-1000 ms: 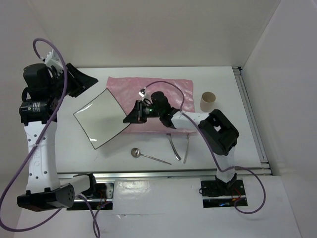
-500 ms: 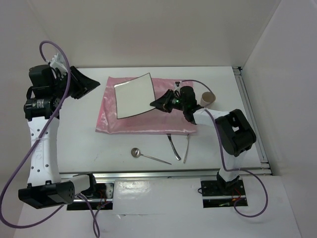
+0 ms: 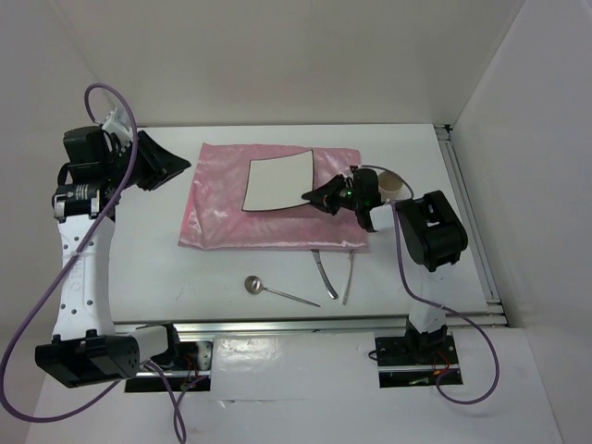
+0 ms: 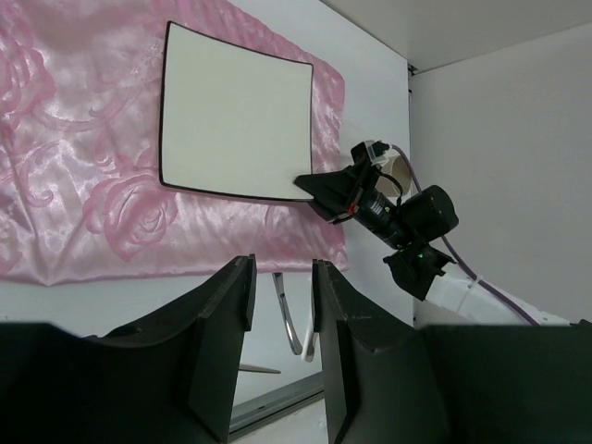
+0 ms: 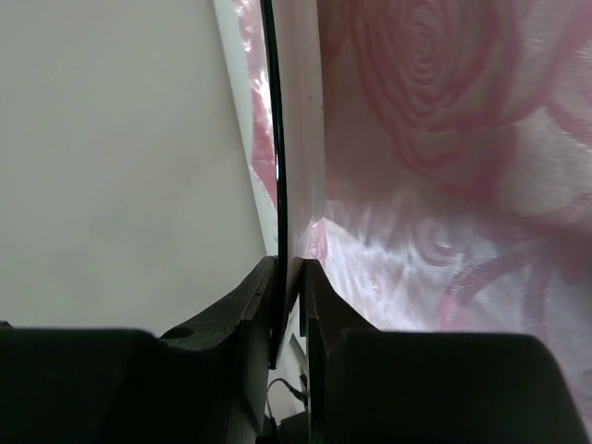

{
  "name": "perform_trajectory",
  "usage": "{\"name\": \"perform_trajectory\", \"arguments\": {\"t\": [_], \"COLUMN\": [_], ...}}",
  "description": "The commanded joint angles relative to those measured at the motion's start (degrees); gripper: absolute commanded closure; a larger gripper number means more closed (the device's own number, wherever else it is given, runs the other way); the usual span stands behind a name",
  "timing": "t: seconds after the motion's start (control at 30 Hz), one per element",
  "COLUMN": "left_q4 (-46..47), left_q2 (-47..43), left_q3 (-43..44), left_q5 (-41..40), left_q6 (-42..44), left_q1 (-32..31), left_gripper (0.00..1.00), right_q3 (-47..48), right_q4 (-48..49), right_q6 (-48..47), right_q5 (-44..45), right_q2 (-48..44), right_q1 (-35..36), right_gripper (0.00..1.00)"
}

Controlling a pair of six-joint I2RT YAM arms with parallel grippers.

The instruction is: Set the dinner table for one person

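Dinner table point(image 3: 407, 153): large flat white rectangular tabletop, matte, level, filling middle of top view. Long sides run 9-to-3 o'clock. Far edge at 12 o'clock meets white walls point(image 3: 305, 65), which also close it in at 9 and 3 o'clock. Silver metal rails point(image 3: 470, 222) border 3 o'clock edge and near edge at 6 o'clock. Surface partly covered around centre; bare white strips show toward 9, 3 and 6 o'clock.
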Motion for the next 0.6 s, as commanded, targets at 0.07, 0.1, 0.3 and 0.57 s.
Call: {"name": "perform_trajectory", "arguments": {"t": [0.07,0.1,0.3,0.57], "left_q4": [2.07,2.07,2.07,2.6], "left_q2": [-0.49,-0.49,-0.49,-0.49], "left_q3": [-0.63,-0.63,-1.16,-1.68], "left_q5": [0.95,0.95,0.95,1.47], "left_q6": [1.81,1.81,1.81,1.28], "left_q1": [0.29,0.29,0.29,0.29], "left_gripper": [0.53,0.53,0.53,0.53], "right_q3": [2.02,2.02,1.49,2.02], "right_q4": [17.38,17.38,17.21,0.96], "right_q6": [2.33,2.33,2.85,-2.94], "right_q5": [-7.42,-7.42,-8.65,-5.67], "right_q2": [0.1,0.63,2.56,0.55], "right_q1": [-0.23,-0.23,-1.28,-1.28], "right_gripper": [1.0,1.0,1.0,0.43]}}
